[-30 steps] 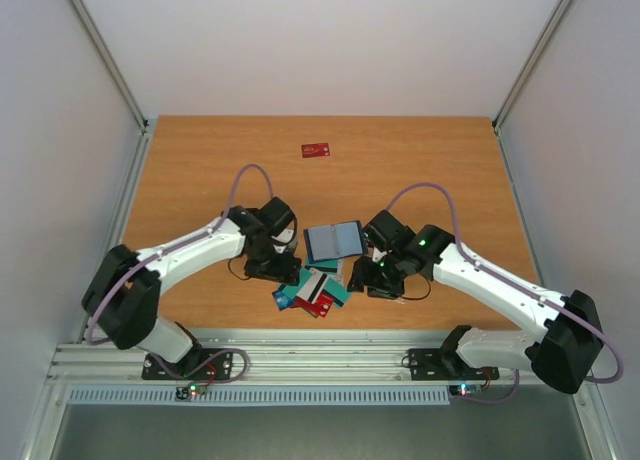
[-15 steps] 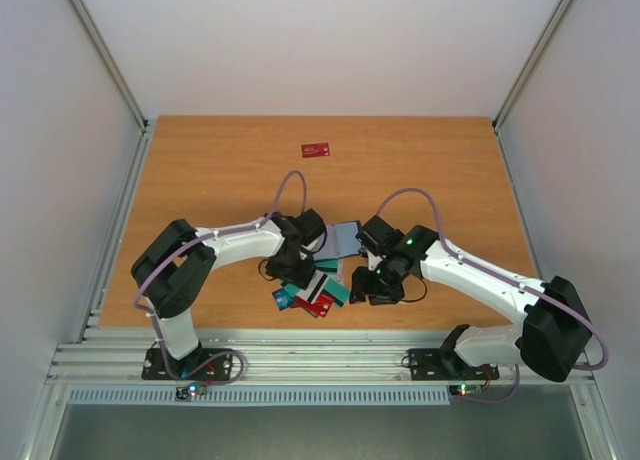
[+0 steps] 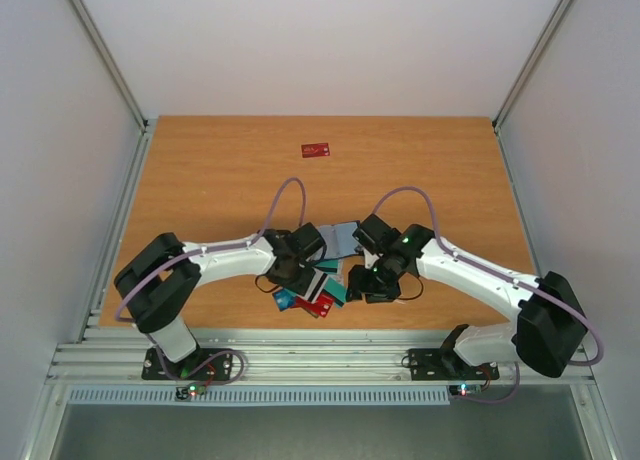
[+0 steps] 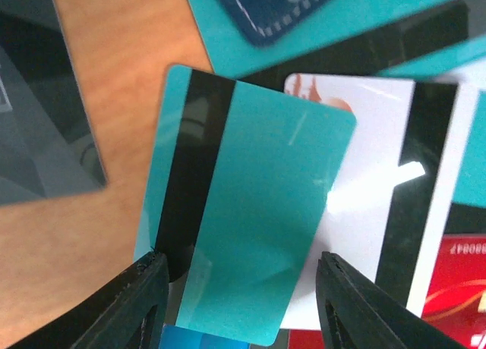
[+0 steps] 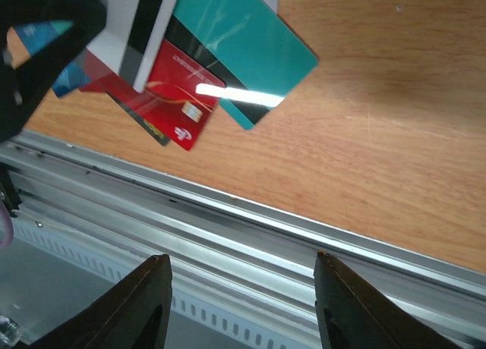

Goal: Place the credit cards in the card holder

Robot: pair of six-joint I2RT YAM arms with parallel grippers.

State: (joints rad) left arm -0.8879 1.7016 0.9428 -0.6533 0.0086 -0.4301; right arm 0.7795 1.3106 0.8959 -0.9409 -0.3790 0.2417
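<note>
Teal plastic fills most of the left wrist view: a teal card with a black magnetic stripe (image 4: pixel 250 212) lies on top of the heap of credit cards (image 3: pixel 311 292) near the front edge of the orange-brown wooden table (image 3: pixel 200 190). We see the left gripper (image 4: pixel 239 303) half open at the near end of that card, one black finger by each long edge; whether the fingers touch it we cannot tell. Beneath it lie a white card with a black stripe (image 4: pixel 380 205) and a red card with printed numbers (image 4: pixel 459 288), and a dark grey card (image 4: pixel 38 129) lies to the left with bare wood between. The dark navy card holder with pale stitching (image 4: pixel 277 7) sits just beyond the heap, its corner overlapping another teal card; from above it lies between the two wrists, partly hidden by them. The right gripper (image 5: pixel 239 303) hangs half open and empty just beside the heap, with the aluminium rail (image 5: pixel 228 220) of the table's edge showing between its fingers. One lone red card (image 3: pixel 316 150) lies well apart, near the far side
</note>
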